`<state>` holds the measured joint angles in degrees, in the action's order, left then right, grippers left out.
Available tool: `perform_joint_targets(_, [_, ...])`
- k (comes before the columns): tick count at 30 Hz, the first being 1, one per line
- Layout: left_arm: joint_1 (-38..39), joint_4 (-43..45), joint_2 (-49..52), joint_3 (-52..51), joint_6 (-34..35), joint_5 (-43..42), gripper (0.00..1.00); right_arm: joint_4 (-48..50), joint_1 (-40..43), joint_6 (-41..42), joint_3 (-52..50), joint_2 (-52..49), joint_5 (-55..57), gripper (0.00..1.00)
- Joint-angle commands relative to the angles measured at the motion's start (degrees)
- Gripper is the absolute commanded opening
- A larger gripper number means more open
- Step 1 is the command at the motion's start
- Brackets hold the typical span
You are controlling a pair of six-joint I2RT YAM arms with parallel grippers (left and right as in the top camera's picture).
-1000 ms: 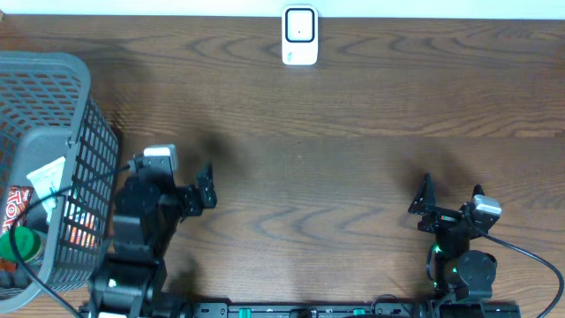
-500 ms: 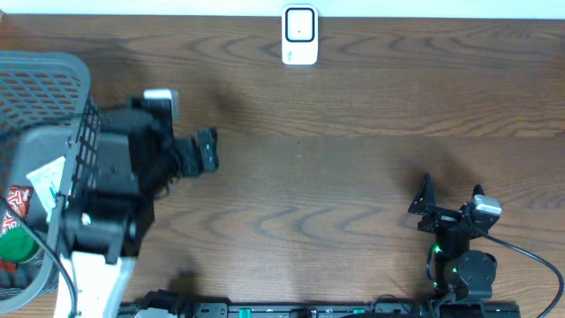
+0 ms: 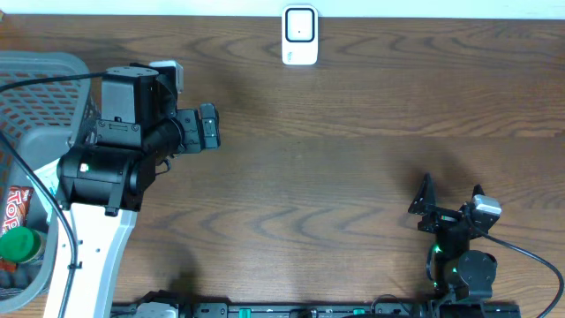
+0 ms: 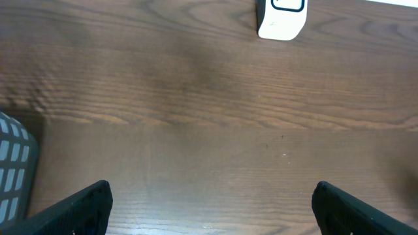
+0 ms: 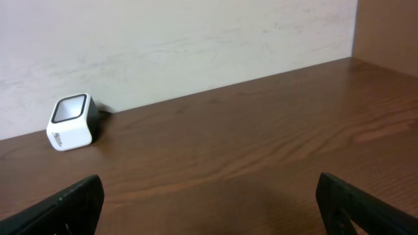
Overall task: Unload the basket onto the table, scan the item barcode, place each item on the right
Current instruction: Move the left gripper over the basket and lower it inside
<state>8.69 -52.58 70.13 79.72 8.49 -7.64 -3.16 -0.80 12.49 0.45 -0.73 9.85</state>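
Observation:
The white barcode scanner (image 3: 300,35) stands at the table's far edge; it also shows at the top of the left wrist view as the scanner (image 4: 282,16) and at the left of the right wrist view as the scanner (image 5: 72,122). Items lie in the grey basket (image 3: 35,66) at the left: a red packet (image 3: 12,210) and a green-lidded thing (image 3: 19,245). My left gripper (image 3: 210,128) hangs open and empty just right of the basket, over bare wood (image 4: 210,192). My right gripper (image 3: 451,187) rests open and empty at the near right (image 5: 209,183).
The basket's corner (image 4: 13,170) shows at the left edge of the left wrist view. A pale wall (image 5: 163,39) runs behind the scanner. Cables trail from both arm bases along the table's near edge.
My left arm has lifted and swung its gripper toward the far side of the table, beside the basket's far end. The right arm has not moved.

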Motion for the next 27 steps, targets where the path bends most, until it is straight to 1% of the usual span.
perform_joint_targets(1, [0.00, -0.55, -0.26, 1.20, -1.16, -0.26, 0.98, -0.11, 0.44, -0.79, -0.13, 0.09, -0.09, 0.99])
perform_joint_targets(6, [-0.48, -0.57, -0.22, 1.73, -1.07, 2.36, 0.98, -0.09, 0.44, -0.79, -0.13, 0.07, -0.09, 0.99])
perform_joint_targets(9, [-3.02, -0.76, -0.09, 3.72, 0.15, 2.49, 0.98, -0.11, 0.44, -0.79, -0.13, -0.02, -0.09, 0.99])
perform_joint_targets(12, [-6.60, -2.36, 0.48, 7.82, 0.76, 2.43, 0.98, -0.11, 0.44, -0.79, -0.13, -0.02, -0.09, 0.99])
perform_joint_targets(15, [-10.21, -5.64, 2.40, 14.71, 0.46, 2.19, 0.98, -0.11, 0.44, -0.79, -0.13, -0.02, -0.09, 0.99])
perform_joint_targets(18, [-12.57, -8.98, 5.49, 22.60, -1.42, 0.17, 0.98, -0.11, 0.44, -0.79, -0.13, -0.02, -0.09, 0.99])
perform_joint_targets(23, [-16.70, -15.65, 12.59, 37.27, -1.11, 0.15, 0.98, -0.09, 0.44, -0.79, -0.13, -0.02, -0.09, 0.99])
perform_joint_targets(27, [-21.79, -18.18, 18.10, 46.07, 0.04, 0.13, 0.98, -0.09, 0.44, -0.79, -0.13, -0.02, -0.09, 0.99])
